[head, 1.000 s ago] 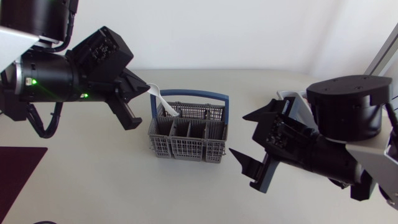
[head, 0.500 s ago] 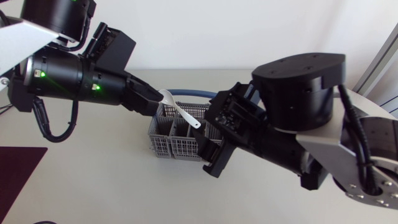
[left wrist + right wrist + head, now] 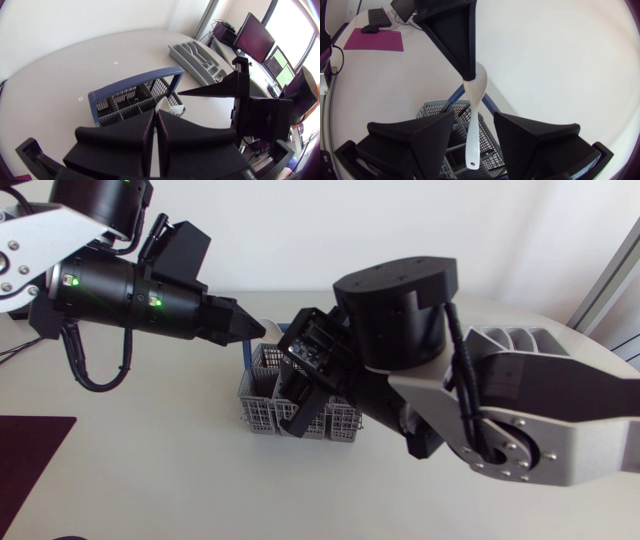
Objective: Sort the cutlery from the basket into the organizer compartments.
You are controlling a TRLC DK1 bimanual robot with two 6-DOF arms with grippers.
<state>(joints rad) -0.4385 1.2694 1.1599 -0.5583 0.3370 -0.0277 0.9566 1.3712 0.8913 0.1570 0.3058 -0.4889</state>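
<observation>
Left hand (image 3: 469, 75) pinching one spoon (image 3: 472, 142) (right hand (image 3: 473, 116) spread around it) over one basket (image 3: 258, 412)

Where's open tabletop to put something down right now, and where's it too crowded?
Bare tabletop lies between the dark red mat and the basket, continuing along the near edge before the basket. Crowded above the basket: left gripper and right gripper meet around the white spoon.
</observation>
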